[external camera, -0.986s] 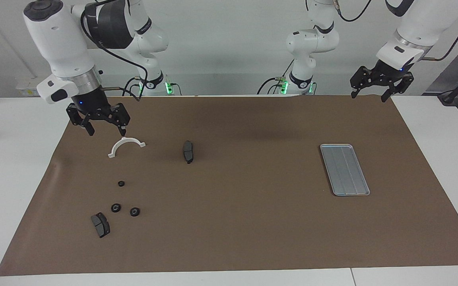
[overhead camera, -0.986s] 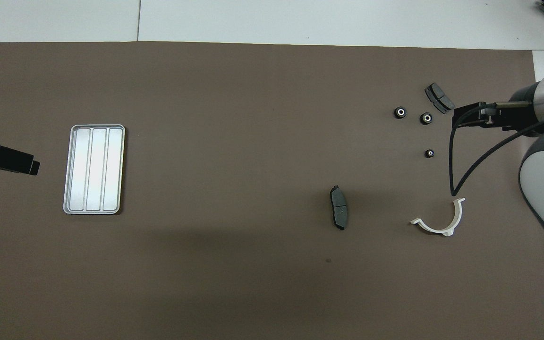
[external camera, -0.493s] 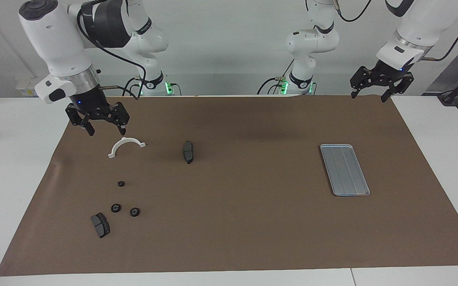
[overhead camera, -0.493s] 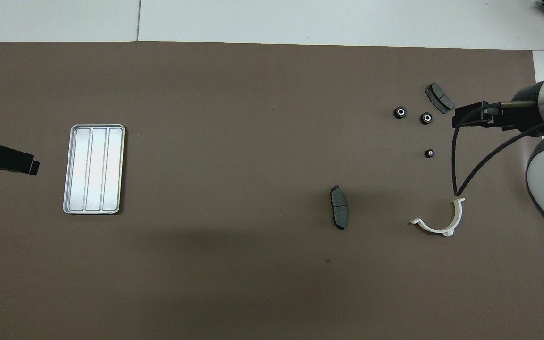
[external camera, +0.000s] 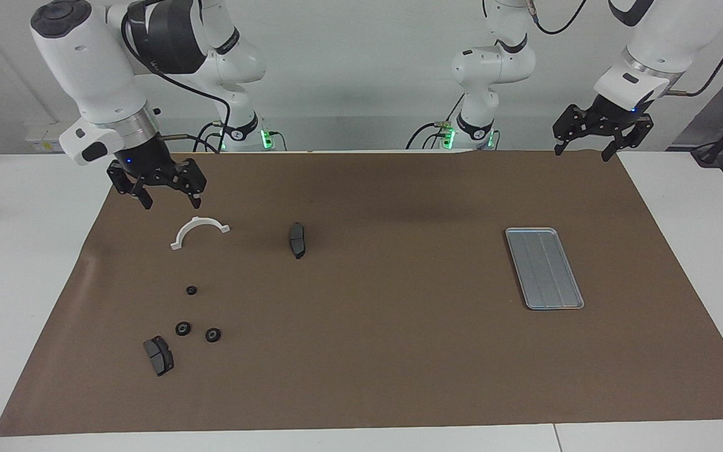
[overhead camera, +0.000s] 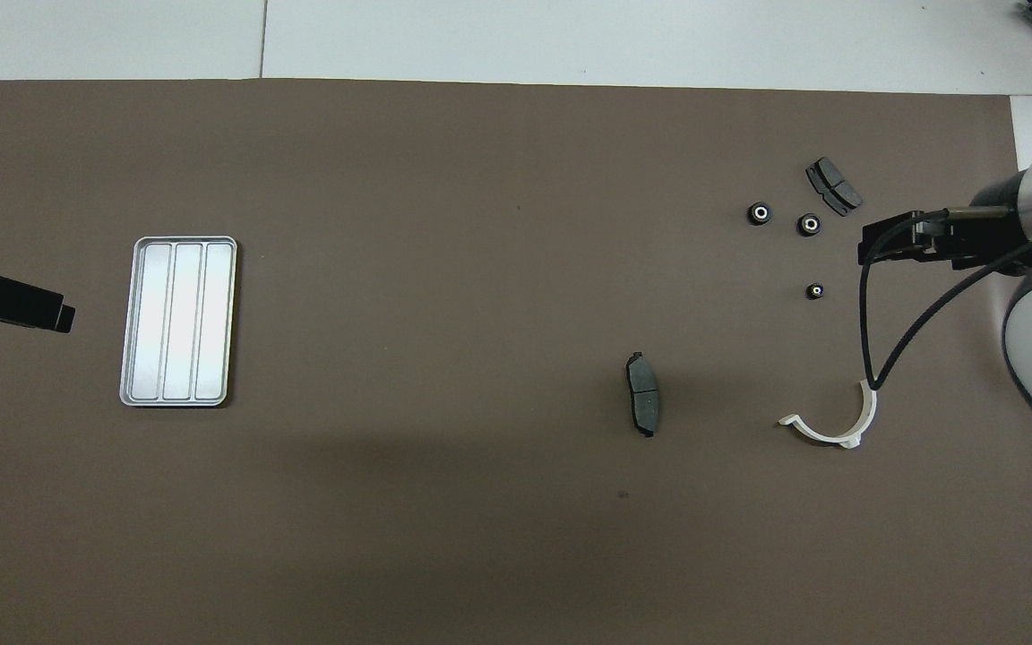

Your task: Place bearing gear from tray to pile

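Right gripper (external camera: 166, 196) hangs in the air with fingers spread wide and nothing between them, over the mat (external camera: 399, 351) at the right arm's end, just above the white half-ring (external camera: 199, 231). Against the earlier frames it has kept its height and drifted slightly toward the middle of the table; small move, reads as a retreat after a drop rather than a fresh reach. Below it and farther from the robots lies the pile (external camera: 195, 318): three small black ring gears, one apart and nearer the gripper, two side by side farther out, none touching, unchanged in place over the last second. A dark brake pad (external camera: 158, 355) sits just beside the outer pair; a second brake pad (external camera: 297, 239) lies toward the table's middle, well apart from the gripper. Moving on toward the left arm's end: the tray (external camera: 544, 268) lies flat, grooves bare, no gear showing in it in either view. Left gripper (external camera: 602, 130) waits over the mat's edge nearest the robots, fingers apart, empty, the tray well below it and farther out; it has not shifted. Judgement: with the tray holding nothing and all three gears down at the pile, the transfer looks still to be done, and the right arm has only shifted slightly sideways. Three gears left to fetch that I can see.
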